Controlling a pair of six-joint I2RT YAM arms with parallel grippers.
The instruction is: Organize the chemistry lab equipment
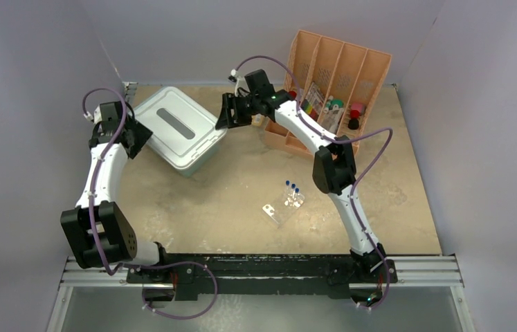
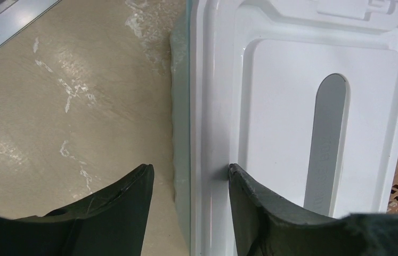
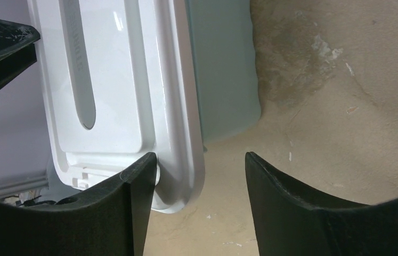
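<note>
The clear plastic tube rack (image 1: 284, 207) stands alone near the centre of the tan desk (image 1: 228, 207), well apart from both arms, with a few small clear blue-capped test tubes (image 1: 292, 187) upright at its far end. We judge it light, rigid and slick, and tippy with the tubes loose in it, so we would take it low across its narrow width and keep it level. Both arms are at the pale green plastic box (image 2: 180, 106) in the upper left of the overhead view. The left gripper (image 2: 190, 176) straddles one long edge of the glossy white lid (image 2: 287, 106), jaws apart, one finger outside the wall and one on the lid. The right gripper (image 3: 201, 160) stands wide at the opposite rim, one finger at the lid's corner and the other over bare desk. The lid looks thin, stiff and slippery, so the raised rim seems the surest hold.
</note>
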